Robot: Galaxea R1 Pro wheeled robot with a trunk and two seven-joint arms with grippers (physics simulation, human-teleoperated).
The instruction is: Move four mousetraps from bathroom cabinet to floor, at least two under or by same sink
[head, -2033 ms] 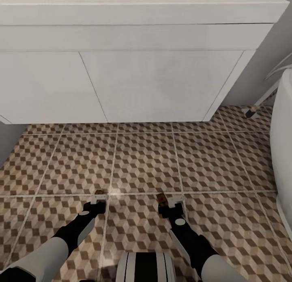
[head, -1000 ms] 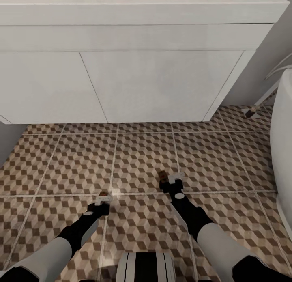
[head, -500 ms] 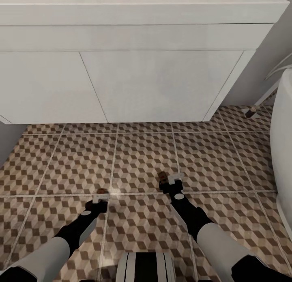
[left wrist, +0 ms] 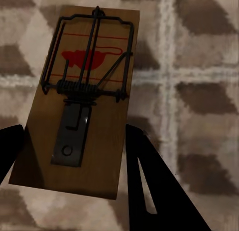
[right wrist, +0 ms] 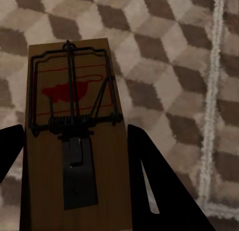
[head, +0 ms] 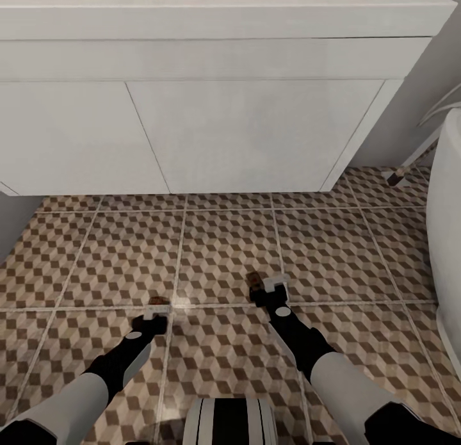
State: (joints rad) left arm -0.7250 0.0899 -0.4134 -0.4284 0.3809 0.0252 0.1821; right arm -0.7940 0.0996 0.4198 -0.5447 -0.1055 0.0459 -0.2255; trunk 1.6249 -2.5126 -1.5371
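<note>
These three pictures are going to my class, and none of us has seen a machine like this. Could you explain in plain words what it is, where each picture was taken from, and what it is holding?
This is a simulated two-armed robot, steered by a person. The large picture comes from a camera on its head, looking down over both arms at a patterned tiled floor in front of a white vanity with a sink on top. A white bathtub edge shows at the right.

The other two pictures come from cameras on the wrists, looking along each gripper's dark fingers.

The left gripper holds a wooden mousetrap with wire parts and a red mark. The right gripper holds a second mousetrap just like it. Both are gripped by their sides, above the tiles. No trap lies on the floor in these views.
</note>
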